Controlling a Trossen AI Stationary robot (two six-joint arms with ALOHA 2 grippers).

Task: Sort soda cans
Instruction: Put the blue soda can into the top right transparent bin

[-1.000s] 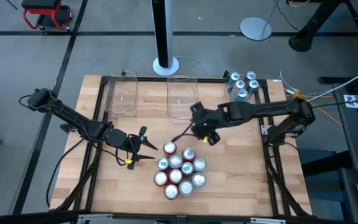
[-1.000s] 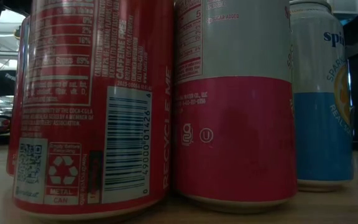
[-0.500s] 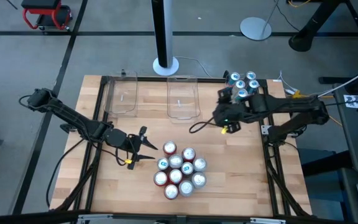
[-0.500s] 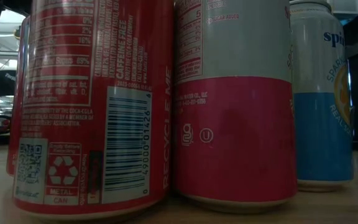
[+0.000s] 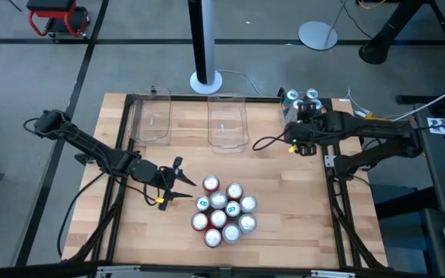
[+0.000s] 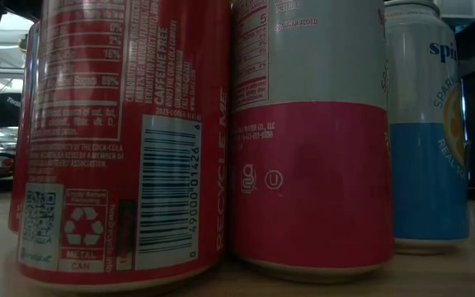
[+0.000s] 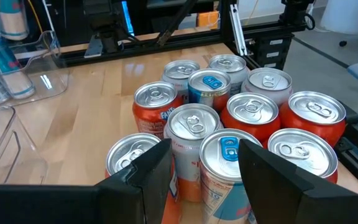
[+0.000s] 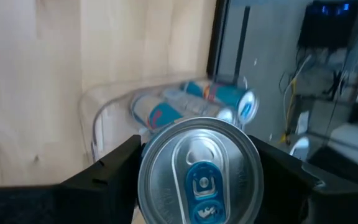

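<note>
1. Standing nearest on the wooden table point(image 5: 300, 208) is a tight cluster of soda cans point(image 5: 222, 212), about ten of them upright and touching one another, a mix of red, silver-and-red and teal-blue bodies with silver tops.
2. From table height, a red can point(image 6: 122, 140) and a silver-and-red can point(image 6: 308, 140) fill the near edge, with a pale blue can point(image 6: 427, 124) just to their right.
3. The left gripper point(image 5: 178, 182) hovers just left of that cluster, well above the wood, its fingers point(image 7: 157, 171) apart with nothing between them; past them its wrist camera looks at the can tops point(image 7: 229, 124).
4. The left arm point(image 5: 91, 147) reaches in from the table's left edge.
5. Farther back, two clear plastic bins point(image 5: 151, 117) point(image 5: 228, 122) sit side by side at the far edge, left of centre and centre; I cannot make out anything inside them.
6. At the far right, the right gripper point(image 5: 304, 131) is clamped on a teal-blue soda can point(image 8: 197, 168), which sits upright between its fingers point(image 8: 104, 174) with a blue tab on its silver top.
7. It hangs at the near rim of a third clear bin point(image 5: 287, 116) in the far right corner, where more teal-blue cans point(image 5: 302, 96) already stand.
8. The right arm point(image 5: 377, 135) stretches in from the right edge.
</note>
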